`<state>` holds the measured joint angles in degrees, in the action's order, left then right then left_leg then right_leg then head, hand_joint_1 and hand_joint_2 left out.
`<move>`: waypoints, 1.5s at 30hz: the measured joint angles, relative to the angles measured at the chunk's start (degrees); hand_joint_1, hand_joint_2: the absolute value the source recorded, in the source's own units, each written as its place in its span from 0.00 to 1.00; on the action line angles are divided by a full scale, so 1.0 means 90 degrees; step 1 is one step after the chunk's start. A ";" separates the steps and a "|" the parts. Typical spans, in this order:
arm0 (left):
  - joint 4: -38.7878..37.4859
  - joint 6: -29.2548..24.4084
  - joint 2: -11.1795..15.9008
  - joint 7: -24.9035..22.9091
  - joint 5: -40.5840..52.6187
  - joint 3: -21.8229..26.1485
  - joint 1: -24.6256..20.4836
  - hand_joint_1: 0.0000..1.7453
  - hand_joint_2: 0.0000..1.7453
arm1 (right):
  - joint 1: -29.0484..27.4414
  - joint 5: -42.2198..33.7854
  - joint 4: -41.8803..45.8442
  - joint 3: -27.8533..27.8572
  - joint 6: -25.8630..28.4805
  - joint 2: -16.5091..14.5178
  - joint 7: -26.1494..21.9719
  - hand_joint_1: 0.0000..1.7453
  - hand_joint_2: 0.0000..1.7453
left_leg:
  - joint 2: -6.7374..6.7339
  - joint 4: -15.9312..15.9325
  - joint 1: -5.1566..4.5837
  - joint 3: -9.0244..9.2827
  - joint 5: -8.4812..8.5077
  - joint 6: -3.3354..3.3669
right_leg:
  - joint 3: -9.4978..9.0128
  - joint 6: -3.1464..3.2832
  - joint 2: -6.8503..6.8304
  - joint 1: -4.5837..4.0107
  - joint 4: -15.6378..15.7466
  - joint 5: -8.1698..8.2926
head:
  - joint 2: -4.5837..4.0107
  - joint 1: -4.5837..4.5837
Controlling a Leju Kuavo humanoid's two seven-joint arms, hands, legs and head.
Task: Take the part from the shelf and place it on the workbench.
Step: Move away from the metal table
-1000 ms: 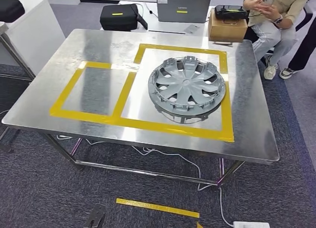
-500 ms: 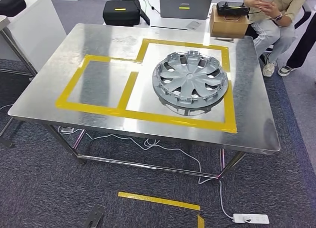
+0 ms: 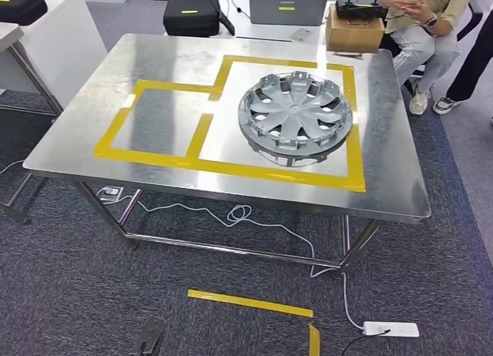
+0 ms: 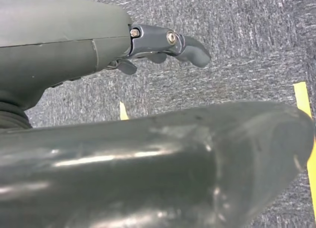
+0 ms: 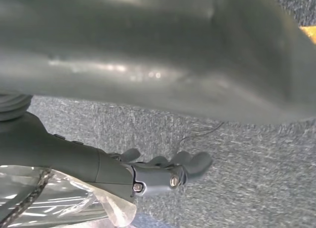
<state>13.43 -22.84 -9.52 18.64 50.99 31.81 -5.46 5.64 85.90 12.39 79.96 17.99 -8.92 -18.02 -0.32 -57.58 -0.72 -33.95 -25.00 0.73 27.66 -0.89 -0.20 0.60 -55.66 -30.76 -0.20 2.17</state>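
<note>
The part, a grey plastic wheel cover (image 3: 295, 117), lies flat on the steel workbench (image 3: 390, 140), inside the larger of two yellow-taped squares (image 3: 355, 152). No hand touches it. My left hand (image 4: 164, 40) hangs over the grey carpet, its fingers stretched out and nothing in them. My right hand (image 5: 164, 171) hangs the same way over the carpet, fingers apart and holding nothing.
A person (image 3: 427, 32) sits beyond the far right corner beside a cardboard box (image 3: 354, 32). A black case (image 3: 195, 15) and a laptop (image 3: 289, 3) sit behind the bench. A white table (image 3: 58, 40) stands left. Cables, a power strip (image 3: 390, 329) and yellow tape (image 3: 249, 303) lie on the floor.
The whole picture has shifted: the bench now sits a little higher and smaller, more floor shows, so the camera moved. The wheel cover stays where it was on the bench.
</note>
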 joint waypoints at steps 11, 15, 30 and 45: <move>0.0000 -0.0032 0.0030 0.0003 -0.0007 0.0004 0.0001 0.00 0.00 | 0.0008 -0.0004 -0.0012 -0.0010 -0.0007 -0.0006 -0.0001 0.00 0.00 | 0.0025 -0.0157 0.0064 0.0483 -0.0495 -0.0061 | 0.0351 0.0034 -0.0016 0.0004 -0.0114 0.0296 | 0.0000 0.0055; 0.0001 -0.0063 0.0038 0.0016 -0.0025 0.0010 0.0007 0.00 0.00 | 0.0015 -0.0004 -0.0017 -0.0035 -0.0008 -0.0011 0.0009 0.00 0.00 | 0.0026 0.0138 0.0036 0.0530 -0.0395 0.0067 | 0.0439 -0.0121 -0.0015 0.0012 -0.0130 0.0367 | 0.0001 0.0049; 0.0000 -0.0100 0.0042 0.0100 -0.0084 0.0112 0.0016 0.00 0.00 | 0.0012 -0.0006 -0.0033 -0.0081 -0.0013 -0.0012 0.0001 0.00 0.00 | -0.0005 0.0038 0.0006 0.0022 0.0040 0.0007 | 0.0021 -0.0024 0.0013 -0.0011 0.0000 0.0020 | 0.0000 0.0027; 0.0000 -0.0110 0.0069 0.0123 -0.0097 0.0150 0.0019 0.00 0.00 | 0.0030 -0.0005 -0.0039 -0.0112 -0.0013 -0.0021 0.0001 0.00 0.00 | 0.0021 0.0125 0.0039 0.0540 -0.0417 0.0033 | 0.0464 -0.0070 -0.0020 -0.0008 -0.0130 0.0409 | 0.0000 0.0090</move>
<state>13.43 -23.83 -8.90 19.75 50.12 33.16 -5.29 5.91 85.85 12.04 78.95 17.87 -9.11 -18.01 -0.12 -56.46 -0.36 -29.09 -28.75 1.03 31.84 -1.52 -0.38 0.53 -56.83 -27.07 -0.20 2.98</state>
